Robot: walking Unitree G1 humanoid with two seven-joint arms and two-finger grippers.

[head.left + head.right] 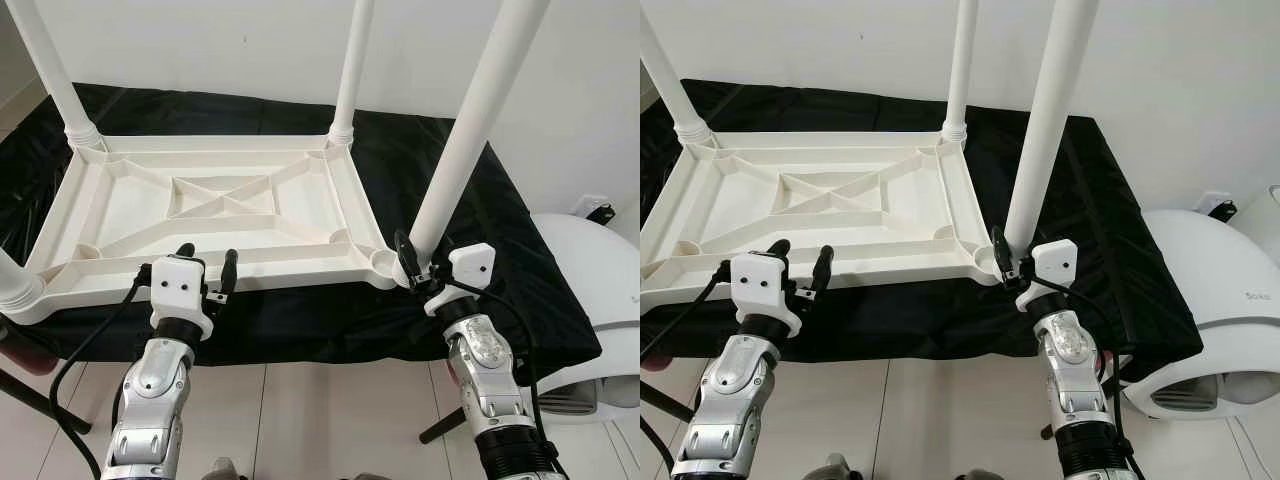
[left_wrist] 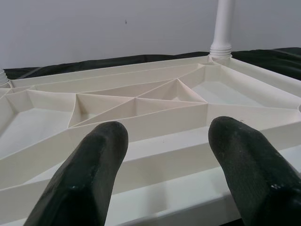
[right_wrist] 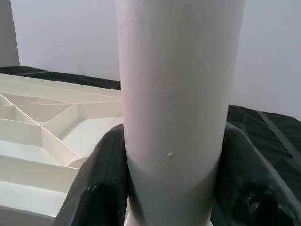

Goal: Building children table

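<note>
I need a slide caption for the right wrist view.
Right pincer clamps a white table leg beside the upturned tabletop.

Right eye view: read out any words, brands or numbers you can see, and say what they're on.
White rounded appliance: short grey lettering near the picture's right edge, too small and blurred to read.
Upturned tabletop, table leg, black cloth: no text on any of them.

A black cloth [image 1: 505,250] is covering the work table; a white domed appliance [image 1: 590,290] is sitting on the tiled floor [image 1: 320,420] beside its right edge.
</note>
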